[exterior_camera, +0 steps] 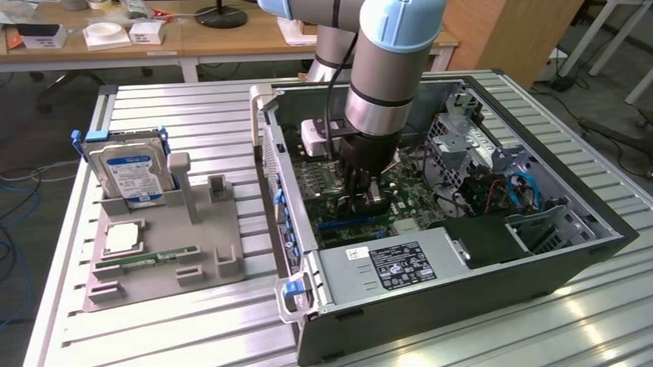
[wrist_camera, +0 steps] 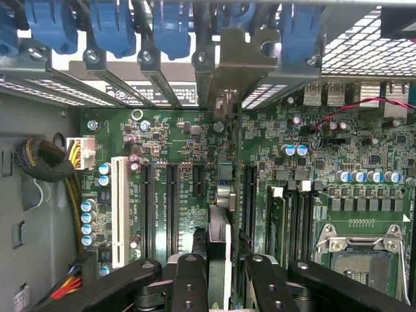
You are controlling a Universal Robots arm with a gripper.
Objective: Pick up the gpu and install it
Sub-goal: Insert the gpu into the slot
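Arm [exterior_camera: 393, 69]: grey and light-blue, reaching down from the upper middle of the exterior view into the open computer case [exterior_camera: 571, 252].
Pincer [exterior_camera: 365, 200]: centre of the exterior view, low over the motherboard [wrist_camera: 188, 136]; jaws partway closed, one dark finger [wrist_camera: 188, 279] on each side of the gpu [wrist_camera: 220, 234] and gripping it.
Gpu: held on edge between the fingers, so the wrist view sees it as a thin strip running from the pincer toward the rear wall of the case.
Gpu bracket [wrist_camera: 239, 62]: silvery, standing at the rear slot openings, among the blue retaining clips [wrist_camera: 172, 26].
Slots: the card stands in line with the black expansion slots – a white slot [wrist_camera: 119, 211] lies farther to one side; whether the card edge is seated cannot be told.
Processor socket [wrist_camera: 361, 244]: metal frame, on the motherboard beside the memory slots.
Power supply [exterior_camera: 398, 264]: grey box with a black label, at the near end of the case.
Grey holder [exterior_camera: 204, 260]: on the tabletop [exterior_camera: 183, 329], exterior view's left, well apart from the case.
Hard drive [exterior_camera: 128, 172]: silver with blue label, upright in the holder's far end.
RAM stick [exterior_camera: 148, 260]: slim, green, lying flat in the holder – a square silver chip [exterior_camera: 122, 237] just beyond it.
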